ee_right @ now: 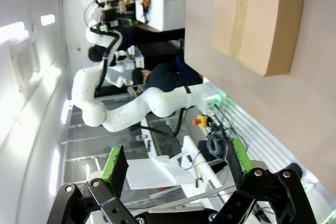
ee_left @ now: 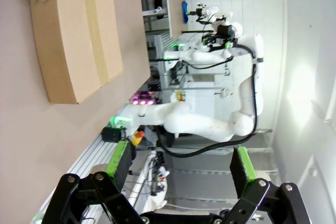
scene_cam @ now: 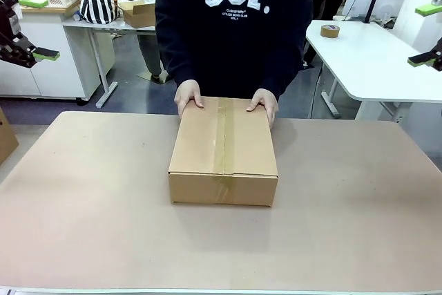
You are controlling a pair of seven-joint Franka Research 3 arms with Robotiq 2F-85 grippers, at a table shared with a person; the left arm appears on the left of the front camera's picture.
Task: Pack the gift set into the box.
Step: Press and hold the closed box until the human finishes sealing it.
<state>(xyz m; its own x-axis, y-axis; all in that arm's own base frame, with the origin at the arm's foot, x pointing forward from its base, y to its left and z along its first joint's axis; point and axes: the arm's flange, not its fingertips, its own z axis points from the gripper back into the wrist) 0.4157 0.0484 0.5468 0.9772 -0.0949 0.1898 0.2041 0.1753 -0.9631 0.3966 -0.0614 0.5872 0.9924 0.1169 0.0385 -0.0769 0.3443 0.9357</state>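
Left end effector [ee_left: 181, 158] and right end effector [ee_right: 175, 157] gape empty, apparently parked aside while a person's hands [scene_cam: 188, 94] steady the taped cardboard box [scene_cam: 223, 146] on the desk [scene_cam: 83, 191].

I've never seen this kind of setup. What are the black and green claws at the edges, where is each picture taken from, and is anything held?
This is a two-armed robot sharing a table with a person. The front view looks across the table from between the arms. The claws are its grippers: the left gripper at the picture's left edge, the right gripper at the right edge. Both are open, raised and hold nothing. The other two pictures come from a camera on each wrist, turned sideways, with that gripper's own fingers rising from the bottom. On the table lies a closed, taped cardboard box. The person stands at the far side, one hand and the other hand resting on its far end.
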